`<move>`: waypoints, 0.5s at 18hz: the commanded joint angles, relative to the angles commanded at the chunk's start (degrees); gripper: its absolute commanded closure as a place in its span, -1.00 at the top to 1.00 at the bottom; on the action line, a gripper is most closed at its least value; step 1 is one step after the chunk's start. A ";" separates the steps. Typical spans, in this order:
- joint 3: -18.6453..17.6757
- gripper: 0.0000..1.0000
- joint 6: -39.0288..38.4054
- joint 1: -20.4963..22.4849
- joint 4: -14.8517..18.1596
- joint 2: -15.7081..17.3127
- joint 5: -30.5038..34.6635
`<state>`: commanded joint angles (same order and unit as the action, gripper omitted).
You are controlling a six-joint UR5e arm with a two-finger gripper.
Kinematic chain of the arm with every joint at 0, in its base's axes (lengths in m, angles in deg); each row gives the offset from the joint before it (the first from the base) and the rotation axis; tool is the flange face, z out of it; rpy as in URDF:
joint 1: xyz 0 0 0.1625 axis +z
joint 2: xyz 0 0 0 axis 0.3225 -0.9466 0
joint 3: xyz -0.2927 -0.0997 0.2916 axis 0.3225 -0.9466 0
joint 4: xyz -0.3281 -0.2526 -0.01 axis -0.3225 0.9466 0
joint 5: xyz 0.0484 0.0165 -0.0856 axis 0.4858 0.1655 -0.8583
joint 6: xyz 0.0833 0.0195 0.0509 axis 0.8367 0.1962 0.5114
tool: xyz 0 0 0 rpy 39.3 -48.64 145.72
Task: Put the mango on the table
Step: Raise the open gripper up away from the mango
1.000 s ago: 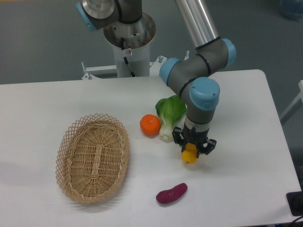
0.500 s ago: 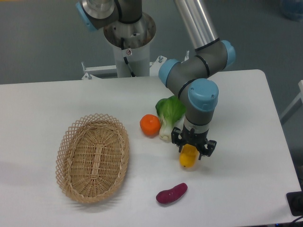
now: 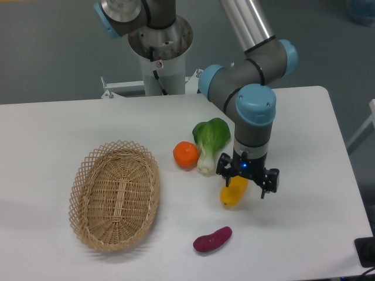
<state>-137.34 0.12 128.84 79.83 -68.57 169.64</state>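
Note:
The mango (image 3: 231, 193), a yellow elongated fruit shading to orange, lies on the white table (image 3: 304, 146) right of centre, its upper end just under the gripper. My gripper (image 3: 246, 179) hangs directly over that end with its fingers spread wide on either side, open and not clamping the fruit.
An oval wicker basket (image 3: 115, 195) stands at the left. A round orange (image 3: 186, 154) and a green leafy vegetable (image 3: 209, 142) sit just left of the gripper. A purple sweet potato (image 3: 212, 239) lies near the front edge below the mango.
The gripper has let go of the mango: its fingers spread apart and it shifted slightly right. The mango now lies lower, tilted on the table.

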 joint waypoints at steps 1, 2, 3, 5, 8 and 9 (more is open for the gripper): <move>0.88 1.00 0.87 0.26 2.81 0.36 0.17; 1.15 1.00 2.97 0.53 5.01 1.14 0.35; 1.07 1.00 5.60 1.57 6.52 2.28 0.35; 0.81 1.00 10.17 3.42 8.98 4.13 0.35; 0.89 1.00 16.24 6.59 12.93 6.94 0.35; 0.89 1.00 17.91 7.38 14.17 7.56 0.35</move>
<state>-136.45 18.03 136.22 94.00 -61.01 169.99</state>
